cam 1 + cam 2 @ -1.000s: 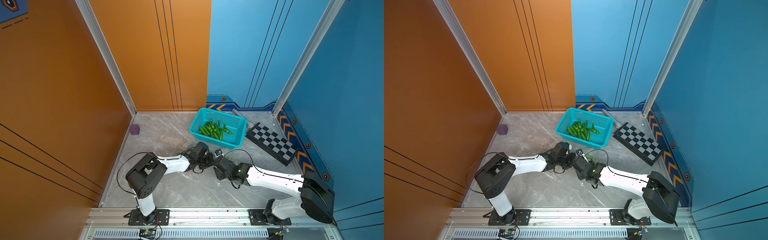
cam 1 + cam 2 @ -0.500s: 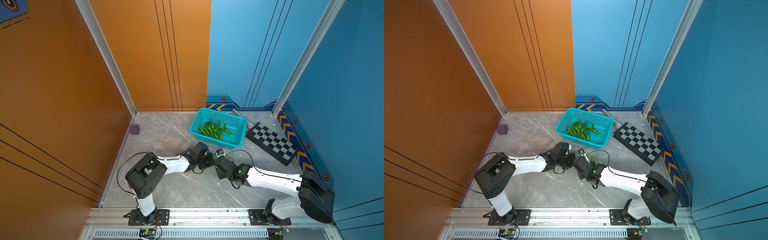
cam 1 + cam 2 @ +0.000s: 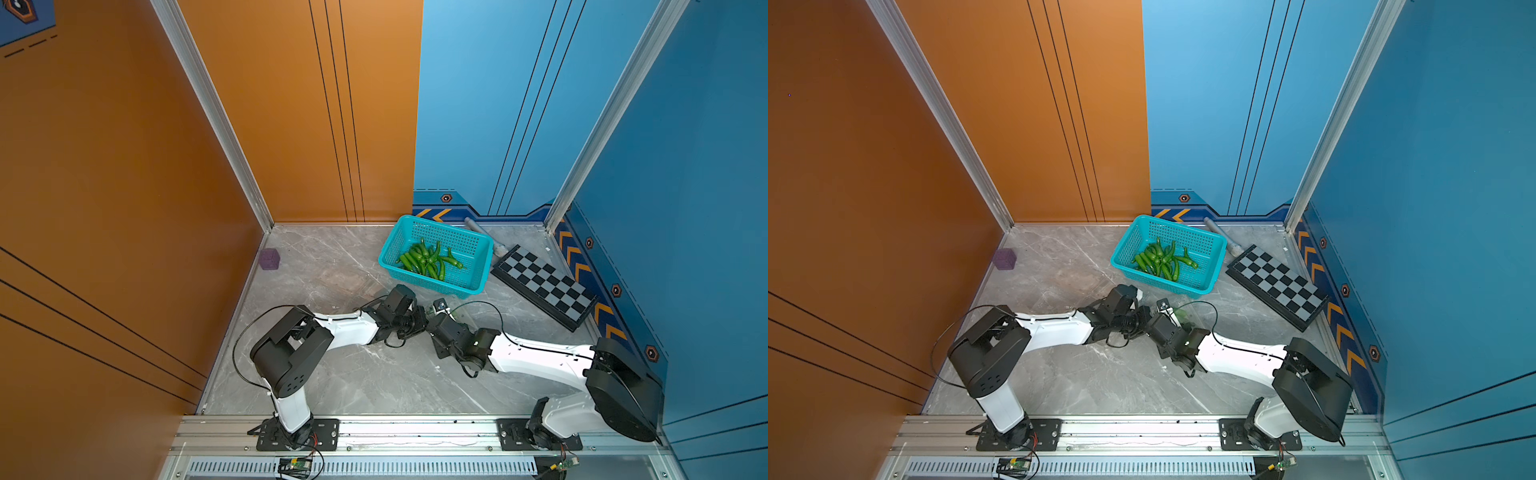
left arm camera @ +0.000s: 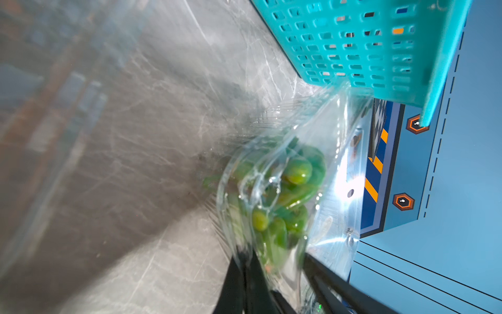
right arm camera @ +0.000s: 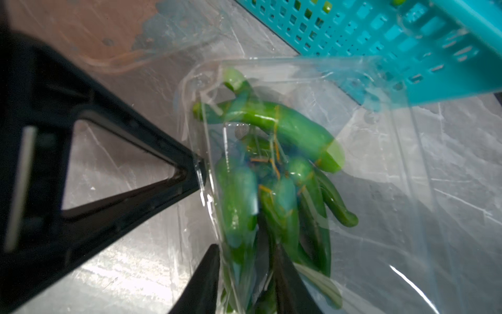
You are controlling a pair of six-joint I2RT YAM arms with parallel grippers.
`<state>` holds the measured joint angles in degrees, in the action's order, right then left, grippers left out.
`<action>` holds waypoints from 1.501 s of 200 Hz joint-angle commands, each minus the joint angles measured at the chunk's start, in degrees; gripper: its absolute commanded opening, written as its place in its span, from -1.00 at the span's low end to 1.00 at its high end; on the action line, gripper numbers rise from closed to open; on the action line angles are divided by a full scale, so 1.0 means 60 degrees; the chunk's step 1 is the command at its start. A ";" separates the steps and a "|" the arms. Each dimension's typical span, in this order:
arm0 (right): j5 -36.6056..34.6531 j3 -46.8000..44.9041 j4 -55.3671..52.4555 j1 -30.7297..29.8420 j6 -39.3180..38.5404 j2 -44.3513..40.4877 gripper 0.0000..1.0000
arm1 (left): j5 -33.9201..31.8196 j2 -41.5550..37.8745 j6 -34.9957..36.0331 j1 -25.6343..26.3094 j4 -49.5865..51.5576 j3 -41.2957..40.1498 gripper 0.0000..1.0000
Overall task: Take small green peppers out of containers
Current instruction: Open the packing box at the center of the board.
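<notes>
Since a second ago the right gripper (image 5: 239, 252) has slid toward 10 o'clock, closer to the left gripper (image 4: 244, 261); the left arm has not shifted. In both top views the left gripper reaches in from 9 o'clock. It is closed, its tips pinching the thin rim of the clear container (image 5: 380, 168). The right gripper comes in from 5 o'clock. One finger (image 5: 206, 274) is outside the container's wall and the other shows dark through the plastic, with the wall between them. Whether they clamp it I cannot tell. Inside the container the small green peppers (image 5: 288, 127) lie piled, just ahead of both sets of tips. This container rests on the marble table (image 3: 374, 386) at the 6 o'clock side of the teal basket (image 3: 449, 229), just beside it. In that basket lie further green peppers (image 3: 428, 259).
</notes>
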<state>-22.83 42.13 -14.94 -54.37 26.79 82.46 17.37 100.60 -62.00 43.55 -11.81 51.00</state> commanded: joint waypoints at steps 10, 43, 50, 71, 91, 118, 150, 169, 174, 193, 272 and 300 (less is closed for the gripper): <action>-0.0011 -0.0371 -0.1028 0.0122 0.0165 0.0225 -0.89 | 0.0062 -0.0180 0.0081 -0.0099 0.0319 -0.0253 -1.00; 0.0040 -0.0373 -0.1230 0.0164 0.0125 -0.0235 -1.00 | 0.0007 -0.0199 0.0044 -0.0128 0.0330 -0.0303 -1.00; 0.0051 -0.0343 -0.1317 0.0170 0.0099 -0.0397 -1.00 | -0.0012 -0.0184 0.0050 -0.0132 0.0336 -0.0324 -1.00; 0.0185 -0.0255 -0.1599 0.0246 0.0069 -0.1132 -1.00 | -0.0011 -0.0071 0.0017 -0.0140 0.0334 -0.0311 -1.00; 0.0583 -0.0239 -0.1808 0.0477 0.0142 -0.2004 -1.00 | -0.0043 0.0016 -0.0037 -0.0144 0.0338 -0.0296 -1.00; 0.1298 -0.0341 -0.2030 0.0970 0.0248 -0.2781 -1.00 | -0.0020 0.0061 -0.0035 -0.0154 0.0341 -0.0236 -1.00; 0.1662 -0.0559 -0.2125 0.1388 0.0267 -0.3325 -1.00 | 0.0012 0.0080 -0.0018 -0.0162 0.0341 -0.0203 -1.00; 0.1878 -0.0631 -0.2168 0.1677 0.0318 -0.3766 -1.00 | 0.0030 0.0051 0.0008 -0.0157 0.0339 -0.0195 -1.00; 0.1943 -0.0648 -0.2181 0.1779 0.0317 -0.3891 -1.00 | 0.0035 0.0025 0.0006 -0.0165 0.0341 -0.0195 -1.00; 0.2121 -0.0662 -0.2345 0.2184 0.0282 -0.4259 -1.00 | 0.0049 -0.0008 0.0006 -0.0153 0.0339 -0.0180 -1.00; 0.2567 -0.0151 -0.2696 0.3151 -0.0271 -0.4338 -0.13 | 0.0083 -0.0030 0.0035 -0.0096 0.0338 -0.0191 -1.00; 0.2470 0.0100 -0.2967 0.3385 -0.0510 -0.4427 -0.07 | 0.0078 -0.0124 0.0061 -0.0067 0.0355 -0.0194 -1.00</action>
<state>-6.17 41.12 -26.06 -35.66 25.80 55.81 18.20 100.49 -62.04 43.44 -12.27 50.63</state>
